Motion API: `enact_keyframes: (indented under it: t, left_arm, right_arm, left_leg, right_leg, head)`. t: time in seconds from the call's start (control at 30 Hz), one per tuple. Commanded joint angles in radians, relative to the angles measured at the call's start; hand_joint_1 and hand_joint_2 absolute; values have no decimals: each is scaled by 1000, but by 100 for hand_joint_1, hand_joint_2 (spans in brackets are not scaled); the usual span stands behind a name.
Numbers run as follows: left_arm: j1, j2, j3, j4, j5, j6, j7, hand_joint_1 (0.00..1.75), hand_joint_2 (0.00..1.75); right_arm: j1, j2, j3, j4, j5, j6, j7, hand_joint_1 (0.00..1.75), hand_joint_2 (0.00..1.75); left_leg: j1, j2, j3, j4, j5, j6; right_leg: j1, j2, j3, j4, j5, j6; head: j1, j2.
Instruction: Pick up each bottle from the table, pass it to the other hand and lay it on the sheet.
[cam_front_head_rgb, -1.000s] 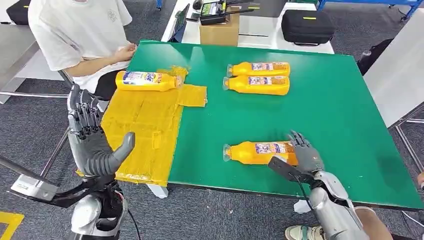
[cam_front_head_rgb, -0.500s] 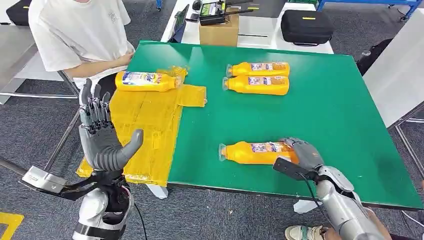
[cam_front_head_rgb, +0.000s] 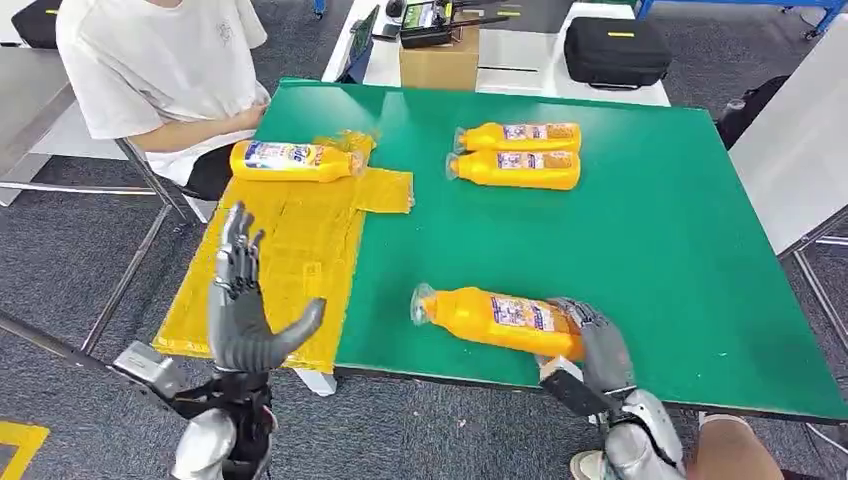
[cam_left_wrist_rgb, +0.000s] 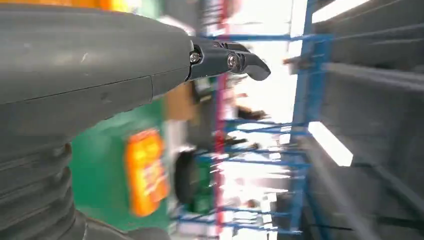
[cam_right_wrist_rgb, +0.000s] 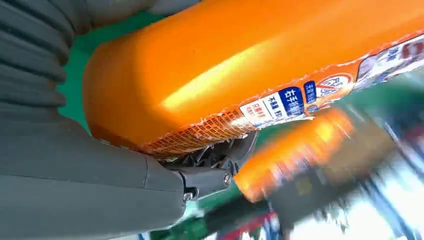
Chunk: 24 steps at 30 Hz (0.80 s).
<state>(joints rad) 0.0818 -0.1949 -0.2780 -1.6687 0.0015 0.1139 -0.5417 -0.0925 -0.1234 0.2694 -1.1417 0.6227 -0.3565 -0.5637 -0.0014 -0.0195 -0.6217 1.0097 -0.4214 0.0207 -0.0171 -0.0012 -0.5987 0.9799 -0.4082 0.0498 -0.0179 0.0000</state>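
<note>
Now tilted, cap end raised off the green tabletop (cam_front_head_rgb: 650, 200) near its front edge: orange bottle (cam_front_head_rgb: 495, 317) clasped at its base by right hand (cam_front_head_rgb: 590, 345), with empty, spread-fingered left hand (cam_front_head_rgb: 245, 315) swung inward, suggesting handover next.

Four bottles in all: one (cam_front_head_rgb: 495, 320) near the front edge of the green tabletop (cam_front_head_rgb: 650, 250), two side by side farther back (cam_front_head_rgb: 518, 137) (cam_front_head_rgb: 515, 170), and one (cam_front_head_rgb: 292, 161) lying on the yellow sheet (cam_front_head_rgb: 290, 270) (this one has a blue and white label, the others orange, white and blue ones). One yellow sheet. Two robot hands, the left hand (cam_front_head_rgb: 245, 315) and the right hand (cam_front_head_rgb: 592, 345). One person (cam_front_head_rgb: 160, 70) sits at the far left corner. On the white table behind: one cardboard box (cam_front_head_rgb: 438, 62) and one black case (cam_front_head_rgb: 615, 52).
</note>
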Motion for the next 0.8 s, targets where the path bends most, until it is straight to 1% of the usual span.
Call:
enact_keyframes:
  t: [0.03, 0.07, 0.1, 0.13, 0.17, 0.2, 0.23, 0.27, 0.3, 0.33, 0.37, 0.4, 0.43, 0.47, 0.5, 0.53, 0.57, 0.63, 0.7, 0.77, 0.8]
  left_arm:
    - [45, 30, -182, 192, 39, 75, 26, 0, 175]
    - [48, 32, -187, 189, 38, 76, 23, 0, 175]
    - [48, 37, -193, 182, 53, 60, 6, 0, 175]
    - [49, 53, -204, 164, 8, 80, -26, 0, 175]
    - [51, 52, -205, 158, 7, 81, -26, 0, 175]
    - [42, 44, -196, 147, -45, 104, -37, 0, 175]
    - [43, 52, -203, 148, -27, 69, 4, 0, 175]
    - [47, 54, -203, 148, -26, 69, 4, 0, 175]
    - [49, 60, -208, 150, -6, 39, 7, 0, 175]
    - [53, 68, -214, 144, 4, 13, -5, 0, 175]
    - [56, 72, -216, 135, 16, -7, -10, 0, 175]
    - [54, 75, -222, 115, 64, -70, -60, 0, 175]
    - [51, 70, -216, 104, 66, -77, -63, 0, 175]
    - [47, 68, -216, 97, 66, -81, -57, 0, 175]
    - [45, 66, -216, 93, 66, -82, -50, 0, 175]
    - [33, 50, -204, 83, 54, -85, -78, 0, 175]
    - [5, 29, -191, 84, 71, -111, -63, 0, 175]
    - [-14, 16, -183, 90, 74, -117, -50, 0, 175]
    - [-14, 16, -183, 90, 74, -117, -50, 0, 175]
    - [-35, 9, -184, 109, 69, -132, -57, 0, 175]
    - [-50, 5, -188, 120, 72, -134, -56, 0, 175]
  right_arm:
    - [152, 247, -117, -447, -153, -166, -108, 175, 175]
    - [151, 250, -106, -457, -151, -167, -105, 175, 175]
    - [149, 259, -106, -465, -164, -183, -116, 175, 175]
    - [142, 277, -89, -495, -230, -206, -134, 175, 175]
    - [140, 279, -85, -492, -229, -208, -134, 175, 175]
    - [128, 288, -75, -503, -257, -216, -134, 175, 175]
    - [124, 290, -64, -499, -274, -218, -134, 175, 175]
    - [122, 293, -61, -495, -274, -219, -134, 175, 175]
    - [118, 294, -55, -484, -286, -203, -132, 175, 175]
    - [107, 295, -39, -456, -290, -167, -121, 175, 175]
    - [96, 298, -25, -430, -284, -150, -118, 175, 175]
    - [73, 275, 31, -385, -232, -98, -112, 175, 175]
    - [59, 288, 54, -349, -217, -93, -122, 175, 175]
    - [53, 298, 64, -329, -206, -105, -127, 175, 175]
    - [50, 303, 68, -319, -204, -112, -130, 175, 175]
    - [28, 287, 118, -285, -147, -113, -132, 175, 175]
    - [2, 291, 174, -230, -94, -118, -132, 175, 175]
    - [-9, 308, 193, -192, -80, -144, -134, 175, 175]
    - [-9, 308, 193, -192, -80, -144, -134, 175, 175]
    - [-42, 306, 259, -113, -76, -125, -134, 175, 175]
    - [-56, 314, 286, -70, -47, -154, -134, 175, 175]
  left_leg:
    - [0, 1, 3, -1, -2, -2]
    - [0, 3, 5, 0, -3, -2]
    - [0, 2, 2, -1, -1, -1]
    - [0, 4, 4, 0, -3, -2]
    - [0, 4, 2, 0, -2, -1]
    - [1, 7, 4, 0, -3, -2]
    - [0, 7, 2, 0, -2, -2]
    - [0, 7, 4, 0, -3, -2]
    - [0, 5, 3, -1, -2, -2]
    - [1, 6, 4, -1, -2, -2]
    - [0, 6, 4, -1, -2, -2]
    - [1, 7, 6, -1, -2, -2]
    - [1, 8, 5, -1, -2, -2]
    - [1, 9, 4, -1, -2, -2]
    - [1, 11, 6, -1, -3, -2]
    - [0, 8, 3, -1, -1, -1]
    - [1, 9, 5, -1, -2, -2]
    - [2, 7, 4, -1, -1, -2]
    - [1, 6, 3, -1, 0, -1]
    - [2, 8, 7, -1, -2, -2]
    - [1, 7, 6, -2, -1, -2]
  right_leg:
    - [0, 0, 3, 0, -2, -2]
    - [1, 1, 4, 0, -3, -3]
    - [0, 1, 1, 0, -2, -2]
    - [0, 2, 3, 1, -3, -3]
    - [0, 2, 1, 0, -3, -2]
    - [1, 4, 2, 1, -3, -3]
    - [0, 3, 0, 1, -2, -3]
    - [0, 3, 2, 1, -3, -4]
    - [0, 1, 1, 0, -2, -3]
    - [1, 2, 3, -1, -2, -4]
    - [0, 2, 3, -1, -2, -3]
    - [1, 3, 4, -1, -2, -4]
    - [1, 4, 4, -1, -2, -4]
    - [1, 5, 2, -1, -1, -3]
    - [1, 6, 4, -1, -1, -4]
    - [0, 4, 1, 0, -1, -3]
    - [1, 4, 4, -1, -1, -4]
    - [2, 3, 2, -1, 0, -3]
    - [1, 2, 2, -1, 0, -3]
    - [2, 4, 6, -1, -1, -4]
    - [1, 3, 4, -1, -1, -3]
  head:
    - [0, 0]
    - [1, 0]
    - [1, 0]
    - [1, 0]
    - [1, 0]
    - [1, 0]
    - [0, 0]
    - [1, 0]
    - [1, 0]
    - [1, 0]
    - [1, 0]
    - [1, 0]
    - [1, 0]
    - [1, 0]
    - [1, 0]
    - [1, 0]
    - [1, 0]
    - [0, 0]
    - [1, 0]
    - [1, 0]
    - [0, 0]
